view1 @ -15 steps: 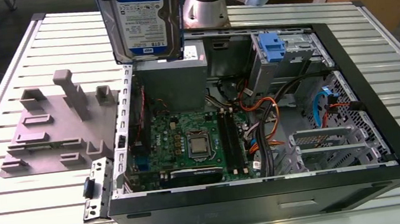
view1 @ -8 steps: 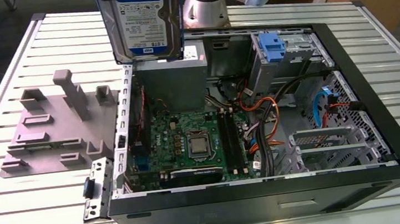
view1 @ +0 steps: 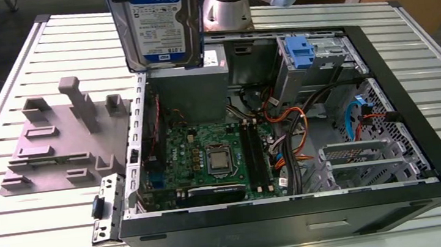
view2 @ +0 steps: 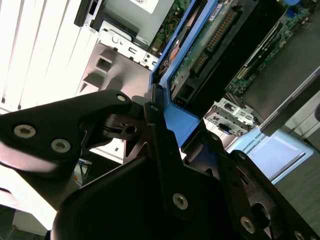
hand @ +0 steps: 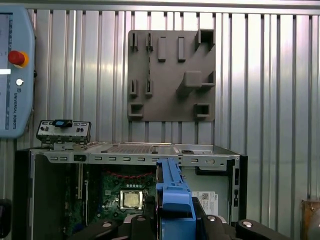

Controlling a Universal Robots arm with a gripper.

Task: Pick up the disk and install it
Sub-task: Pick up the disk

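Disk hangs upright, clear of the open computer case and above its rear corner. Gripper is clamped on the disk's blue carrier. Case stands on slatted worktop, grey fixture plate beside it.

Disk hangs over the case, fixture plate alongside.

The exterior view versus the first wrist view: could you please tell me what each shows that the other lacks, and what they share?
Exterior view: the disk's labelled face, the arm and orange cables. First wrist view: a pendant with a red button, and the gripper clamping the disk's blue carrier. Shared: the grey fixture plate, the open computer case and its processor.
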